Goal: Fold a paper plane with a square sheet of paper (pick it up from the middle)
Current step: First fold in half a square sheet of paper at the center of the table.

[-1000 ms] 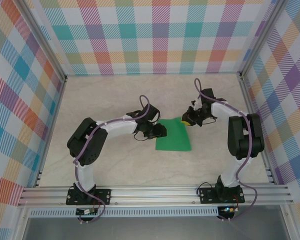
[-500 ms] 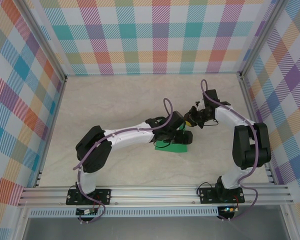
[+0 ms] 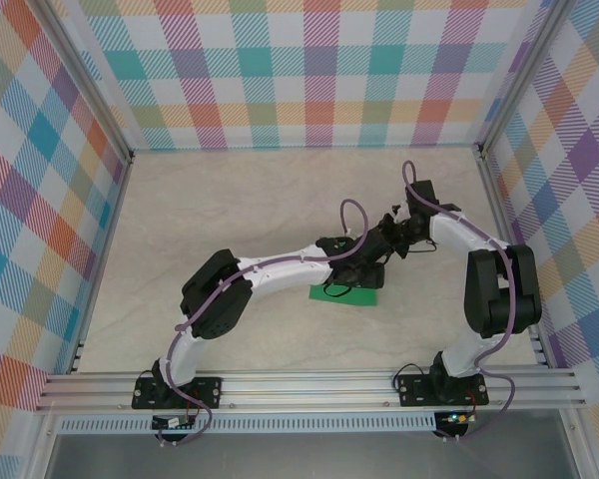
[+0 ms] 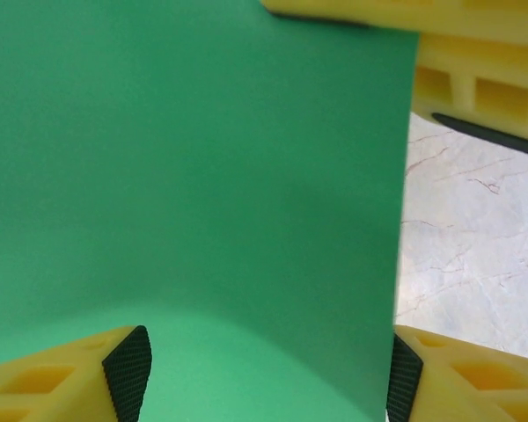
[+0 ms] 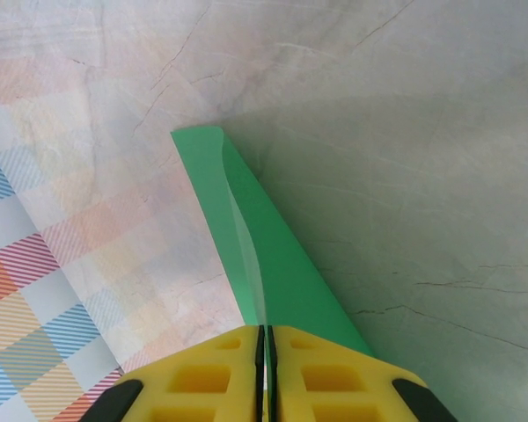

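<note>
Above the table (image 3: 230,200), right gripper (image 5: 260,331) pinches the paper (image 4: 202,176); left gripper (image 4: 266,371) gapes over it.

My sheet (image 4: 202,176) looked thin paper, matt green, smooth, no gloss. Fingers (image 4: 475,378) of my left tool (image 4: 266,374) were yellow moulded plastic, matt, w/ black textured pads (image 4: 130,374); right tool (image 5: 264,352) same plastic. Table (image 5: 405,132) was pale marble-look, smooth & semi-glossy, faintly mirroring the check walls (image 3: 309,70). Front rails (image 3: 309,384) were brushed metal, arm shells (image 3: 280,267) white plastic.
</note>
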{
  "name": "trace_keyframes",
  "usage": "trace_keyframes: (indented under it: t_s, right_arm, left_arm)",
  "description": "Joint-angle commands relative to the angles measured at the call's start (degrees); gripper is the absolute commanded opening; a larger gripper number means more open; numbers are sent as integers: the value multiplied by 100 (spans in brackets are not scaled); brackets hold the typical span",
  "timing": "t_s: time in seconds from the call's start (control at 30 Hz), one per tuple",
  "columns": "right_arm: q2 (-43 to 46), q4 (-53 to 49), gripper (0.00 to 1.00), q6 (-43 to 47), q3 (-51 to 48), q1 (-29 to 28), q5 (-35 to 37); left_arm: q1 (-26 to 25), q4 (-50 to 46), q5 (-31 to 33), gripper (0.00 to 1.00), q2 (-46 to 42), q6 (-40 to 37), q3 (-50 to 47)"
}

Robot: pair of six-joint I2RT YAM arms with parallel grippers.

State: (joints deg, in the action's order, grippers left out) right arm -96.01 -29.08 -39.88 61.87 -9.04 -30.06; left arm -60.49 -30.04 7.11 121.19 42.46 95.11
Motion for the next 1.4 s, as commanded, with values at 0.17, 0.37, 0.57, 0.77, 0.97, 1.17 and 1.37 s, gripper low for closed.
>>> trace_keyframes:
  t_s: [0.17, 0.37, 0.57, 0.77, 0.97, 1.17, 1.37]
  right_arm:
    - [129, -197, 14, 101, 80, 7, 13]
    - [99, -278, 20, 186, 150, 11, 84]
    - [153, -398, 27, 331, 289, 16, 94]
    - [455, -599, 47, 570, 393, 16, 289]
    - [852, -11, 65, 641, -191, 16, -41]
    - [608, 498, 71, 768, -548, -98, -668]
    - [-39, 467, 72, 962, -189, -350, -721]
  left_arm:
    - [-68, -379, 338, 52, 42, -88, 177]
    - [-68, -211, 467, 26, -323, -122, -191]
    - [-10, -36, 589, 2, -729, -236, -602]
    - [477, 711, -317, 0, -1198, -310, -1357]
    - [1343, 1954, -2143, 4, -1516, -389, -2277]
    - [1910, 2266, -3301, 7, -1362, -579, -2462]
    - [2144, 2272, -3610, 8, -1383, -625, -2647]
